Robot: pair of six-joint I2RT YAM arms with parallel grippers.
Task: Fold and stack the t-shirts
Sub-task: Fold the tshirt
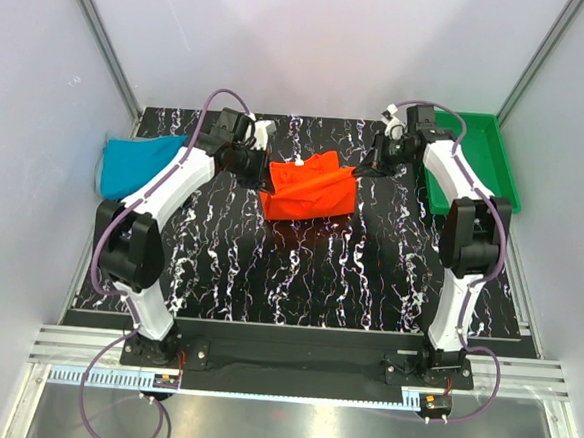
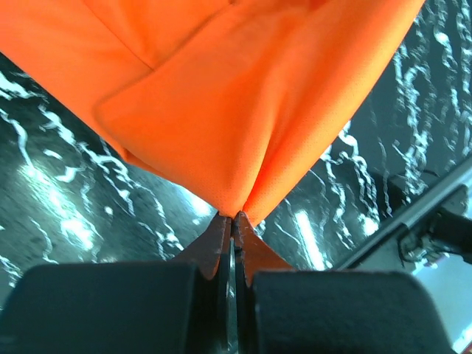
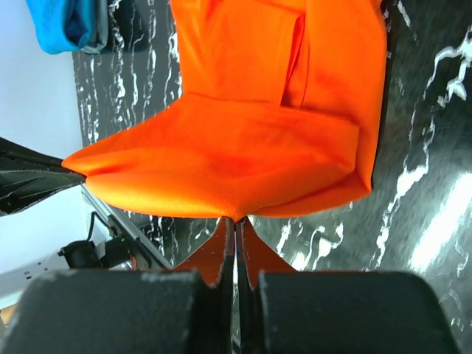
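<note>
My left gripper (image 2: 233, 215) and right gripper (image 3: 236, 219) barely pinch the shirt (image 1: 309, 192) by its edge, so uneven pulling might slip it.

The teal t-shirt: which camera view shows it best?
The top external view: the teal t-shirt appears nearly whole, bunched at the far left. The right wrist view catches only a corner of it; the left wrist view shows none.
</note>
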